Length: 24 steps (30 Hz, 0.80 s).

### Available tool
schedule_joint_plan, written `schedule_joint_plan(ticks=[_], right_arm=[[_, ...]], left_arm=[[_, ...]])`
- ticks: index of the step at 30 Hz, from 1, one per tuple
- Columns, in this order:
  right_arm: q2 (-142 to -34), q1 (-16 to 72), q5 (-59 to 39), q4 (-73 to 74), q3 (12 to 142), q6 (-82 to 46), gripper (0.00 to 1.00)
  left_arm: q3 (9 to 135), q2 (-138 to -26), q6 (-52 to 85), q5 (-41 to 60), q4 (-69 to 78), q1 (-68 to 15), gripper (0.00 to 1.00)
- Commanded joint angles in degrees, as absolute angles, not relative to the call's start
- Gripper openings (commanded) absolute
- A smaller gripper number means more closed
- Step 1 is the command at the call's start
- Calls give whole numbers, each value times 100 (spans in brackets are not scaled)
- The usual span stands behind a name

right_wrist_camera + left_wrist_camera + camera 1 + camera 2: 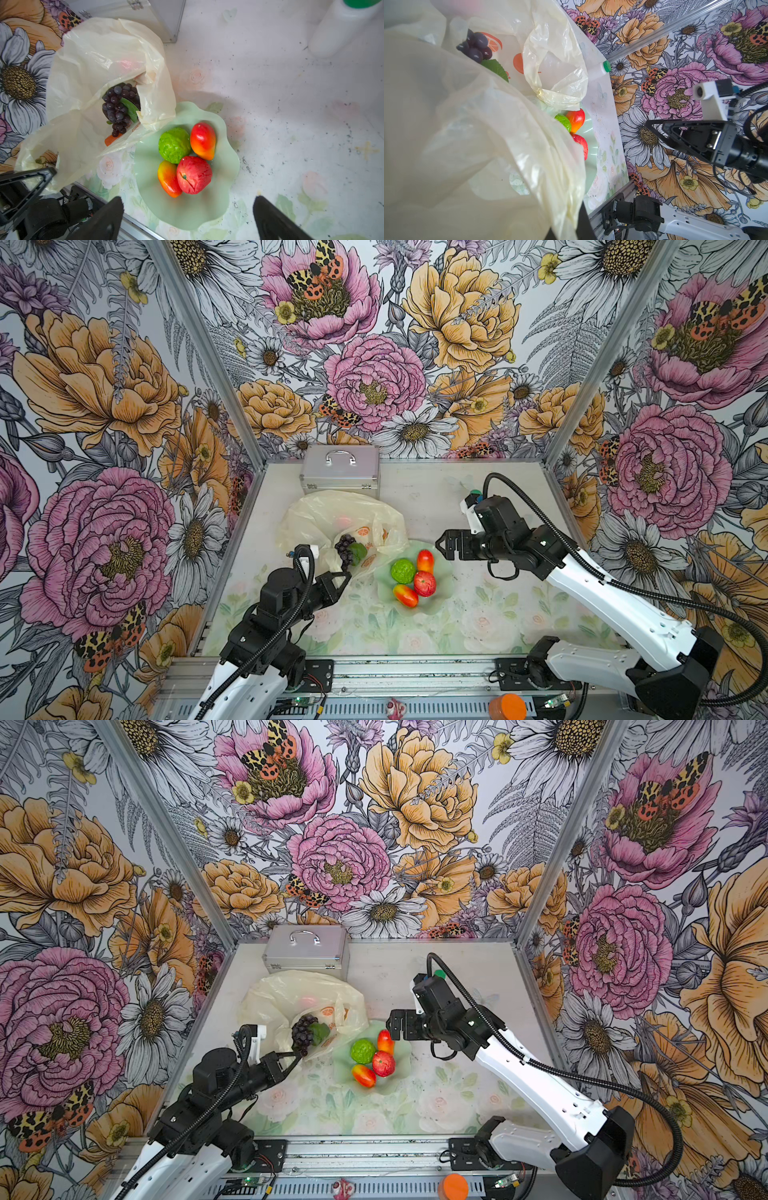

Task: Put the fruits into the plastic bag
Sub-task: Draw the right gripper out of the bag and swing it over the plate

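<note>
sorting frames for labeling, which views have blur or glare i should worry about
Left wrist view: the plastic bag hangs close to the lens, milky and out of focus, though the grape bunch is sharp. Right wrist view: the right pincer is blurred at the edge; glare spots on one mango. Both top views: sharp, evenly lit.

Three walls (374,364) papered in a large floral print: pink and orange peonies, white daisies, spotted moths, grey line-drawn leaves. Aluminium posts (203,344) run up both back corners. Table (496,487) is pale and scuffed with dark specks toward the back, with a faded rose-and-leaf print toward the front. Aluminium rail (415,674) along the front edge. Light is even and diffuse, shadows soft.
</note>
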State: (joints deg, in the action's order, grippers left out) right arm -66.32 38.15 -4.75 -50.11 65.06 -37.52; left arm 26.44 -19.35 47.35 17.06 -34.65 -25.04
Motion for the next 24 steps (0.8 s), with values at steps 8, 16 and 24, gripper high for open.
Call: schedule_joint_plan(ticks=[8, 16, 24], right_arm=[[-6666, 4020, -572, -5011, 6172, -4058, 100], [-7189, 4209, -650, -5019, 6186, -3903, 99], [-7624, 4323, -732, -5066, 6301, -3781, 100]], left_arm=[[2601, -1935, 4629, 1586, -3454, -2583, 0], [2594, -1830, 4638, 1475, -3506, -2643, 0], [2610, -1789, 4654, 1354, -3575, -2679, 0]])
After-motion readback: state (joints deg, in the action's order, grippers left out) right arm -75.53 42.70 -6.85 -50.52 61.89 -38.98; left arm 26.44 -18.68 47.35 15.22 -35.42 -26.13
